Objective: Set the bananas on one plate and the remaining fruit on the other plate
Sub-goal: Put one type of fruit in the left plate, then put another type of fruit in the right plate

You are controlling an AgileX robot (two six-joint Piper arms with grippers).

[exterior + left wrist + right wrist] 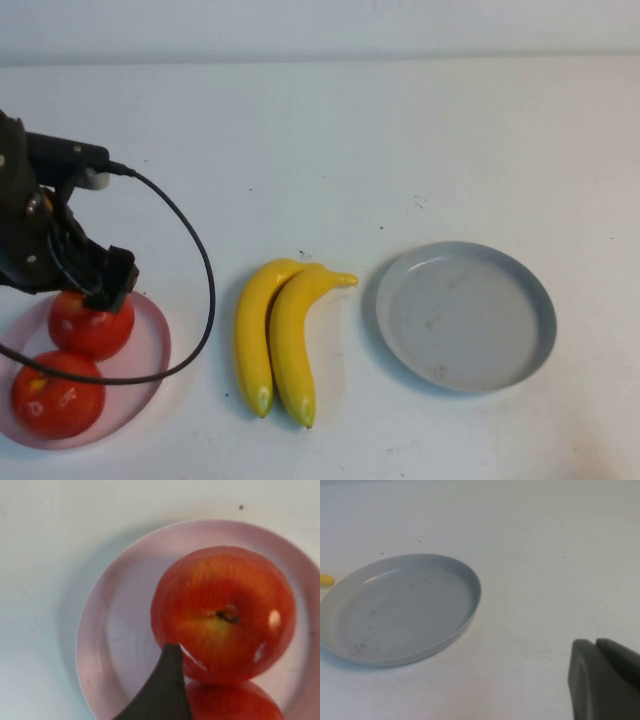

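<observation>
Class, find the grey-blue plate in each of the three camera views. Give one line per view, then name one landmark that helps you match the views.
High view: the grey-blue plate lies right of the bananas, empty.
Left wrist view: not in it; only the pink plate and apples show.
Right wrist view: it fills the left half.
Shared landmark: the bananas' tip beside the plate's rim.

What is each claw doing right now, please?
Left claw: open, just above the rear apple on the pink plate.
Right claw: shut, empty, beside the grey-blue plate.
</observation>
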